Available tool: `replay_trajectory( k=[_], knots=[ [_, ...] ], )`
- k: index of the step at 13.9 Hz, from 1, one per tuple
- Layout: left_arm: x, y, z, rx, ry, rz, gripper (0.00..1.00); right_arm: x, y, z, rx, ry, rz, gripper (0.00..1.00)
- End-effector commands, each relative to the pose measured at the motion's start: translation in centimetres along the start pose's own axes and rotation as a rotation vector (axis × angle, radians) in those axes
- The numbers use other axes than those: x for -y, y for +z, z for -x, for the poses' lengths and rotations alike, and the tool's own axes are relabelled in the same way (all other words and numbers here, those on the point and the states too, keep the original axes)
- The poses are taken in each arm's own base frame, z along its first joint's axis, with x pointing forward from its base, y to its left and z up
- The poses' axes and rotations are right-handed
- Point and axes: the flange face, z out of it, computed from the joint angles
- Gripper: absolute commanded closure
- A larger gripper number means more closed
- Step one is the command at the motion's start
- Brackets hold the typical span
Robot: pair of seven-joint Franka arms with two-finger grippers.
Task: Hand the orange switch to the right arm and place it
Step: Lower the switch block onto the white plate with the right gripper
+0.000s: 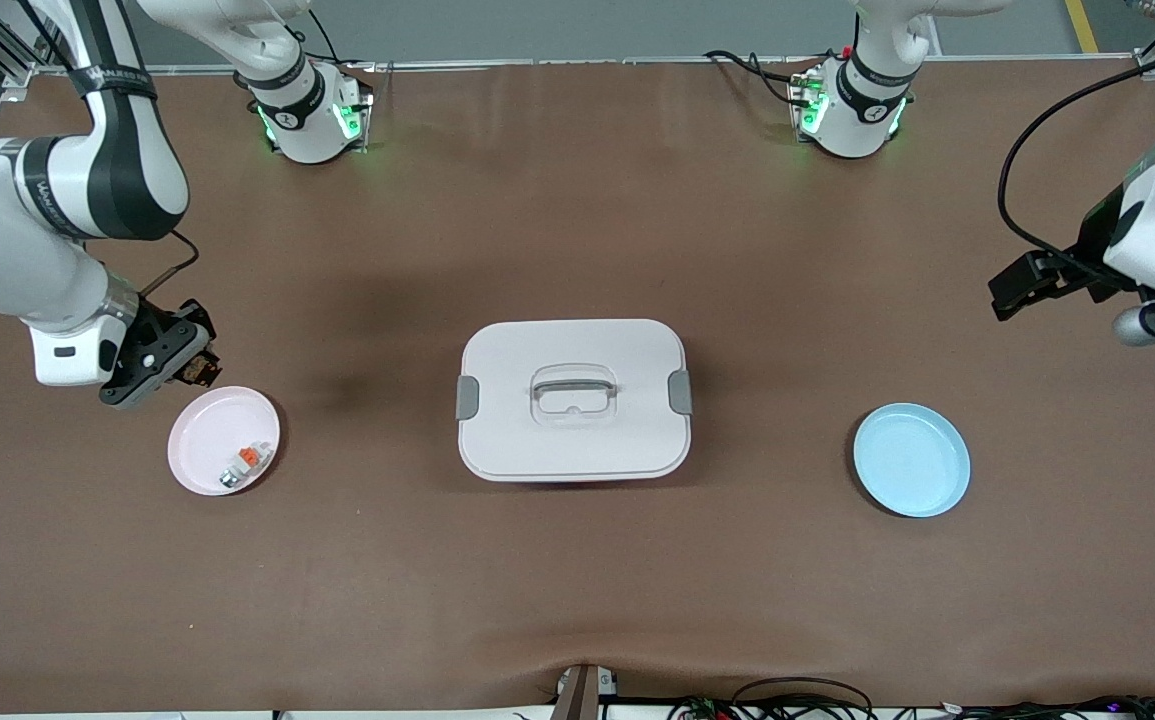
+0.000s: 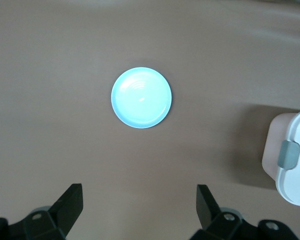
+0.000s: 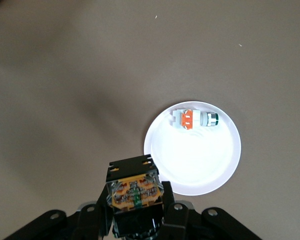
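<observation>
Tabletop (image 1: 577, 180) in brown is carrying a closed white lidded box (image 1: 573, 400) at its middle, a blue plate (image 1: 911, 459) toward the left arm's end and a pink plate (image 1: 199, 447) toward the right arm's end. The right end effector (image 1: 195, 368) is gripping the orange switch (image 3: 135, 192) over the tabletop just beside the pink plate's rim, so only the placing appears to be remaining. The left end effector (image 2: 139, 207) is waiting with fingers spread wide and empty, over the tabletop at its own end. A whitish part with an orange tab (image 1: 246, 462) is lying in the pink plate. Gripping fingers are hiding the switch's lower body.
</observation>
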Motion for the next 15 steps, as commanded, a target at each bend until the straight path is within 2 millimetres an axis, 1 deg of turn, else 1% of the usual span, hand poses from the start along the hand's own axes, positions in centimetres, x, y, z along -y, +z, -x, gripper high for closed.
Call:
replay_trajectory(
  k=[1,2,3,6,8,11,13,15],
  knots=[
    [2.7,-0.4,3.2,-0.016,0.018,0.054,0.00,-1.7,-0.3,0.9,0.003,-0.076,0.020,1.00],
    [2.9,-0.3,3.9,-0.010,0.016,0.053,0.00,-2.3,0.6,1.3,0.006,-0.104,0.014,1.00],
    [2.8,-0.7,4.2,-0.016,0.018,0.054,0.00,-3.2,1.4,1.9,0.003,-0.115,0.019,1.00],
    [2.4,-0.9,4.4,-0.010,0.025,0.060,0.00,-4.6,3.8,2.5,0.004,-0.204,0.023,1.00],
    [2.4,-0.7,4.6,0.008,0.031,0.055,0.00,-5.9,6.1,2.9,0.003,-0.293,0.038,1.00],
    [2.7,-0.9,5.1,0.037,0.030,0.047,0.00,-6.8,8.9,2.5,-0.001,-0.403,0.065,1.00],
    [2.6,-0.9,4.8,0.037,0.031,0.046,0.00,-7.1,10.2,2.5,0.003,-0.424,0.062,1.00],
    [2.3,-1.4,4.6,0.026,0.036,0.051,0.00,-7.5,11.7,2.6,0.004,-0.457,0.068,1.00]
  ],
)
